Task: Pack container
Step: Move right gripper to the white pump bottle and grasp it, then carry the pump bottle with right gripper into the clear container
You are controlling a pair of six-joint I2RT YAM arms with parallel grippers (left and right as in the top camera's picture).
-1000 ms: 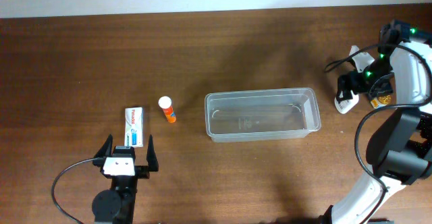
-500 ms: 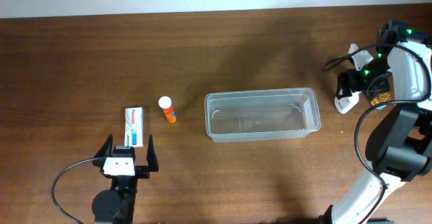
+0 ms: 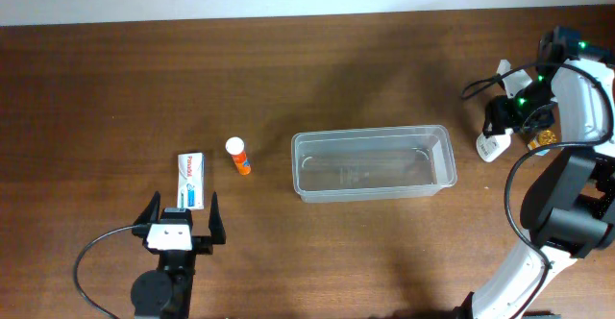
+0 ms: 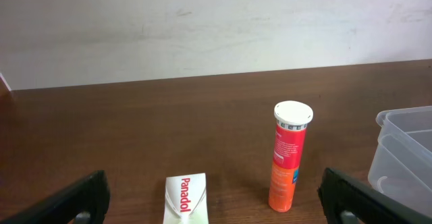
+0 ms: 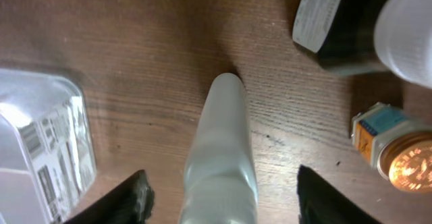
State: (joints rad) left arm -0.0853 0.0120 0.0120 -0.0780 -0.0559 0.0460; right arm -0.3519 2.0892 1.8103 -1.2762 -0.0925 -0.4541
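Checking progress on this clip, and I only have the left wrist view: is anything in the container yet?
Observer: No. Overhead, the clear container holds no items.
Operator: Where is the right end effector?
Observer: The right end effector is over a white tube standing upright on the table right of the container, fingers open, not touching it.
Operator: Anything else there?
Observer: A small gold-lidded jar beside the tube.

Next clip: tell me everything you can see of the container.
The container is a shallow tub of clear plastic, rectangular with rounded corners and a rim. It stands upright and empty on the wooden table, right of centre, its long side running left to right. A printed label shows through the plastic. Only the table touches it.
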